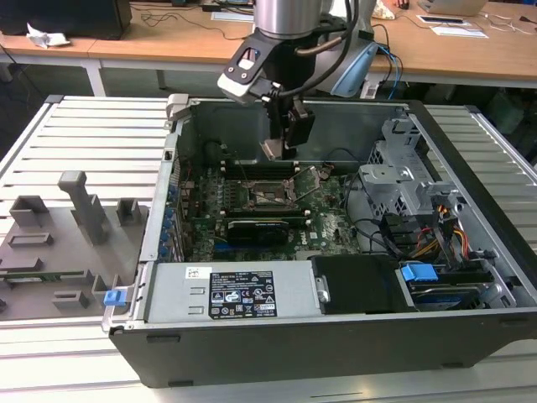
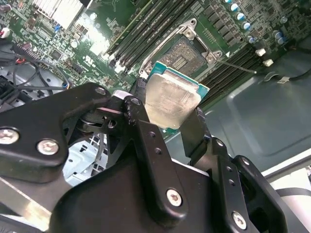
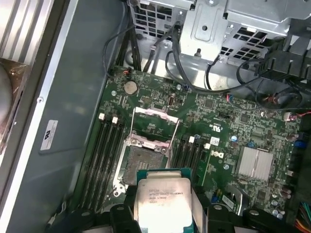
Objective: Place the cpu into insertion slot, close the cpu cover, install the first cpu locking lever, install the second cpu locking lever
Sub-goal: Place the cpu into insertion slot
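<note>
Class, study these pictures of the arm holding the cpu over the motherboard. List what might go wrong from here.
The cpu hangs near the insertion slot, pinched at its edges by the jaws; it might slip or land skewed. The cpu cover stands open beside the slot and could be clipped. Memory slots crowd both sides, leaving the jaws little room.

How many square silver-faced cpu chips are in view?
1. The square silver-faced cpu chip is clamped in the black gripper, above the green motherboard. The dark square insertion slot holds none. Another could be hidden behind the arm.
</note>
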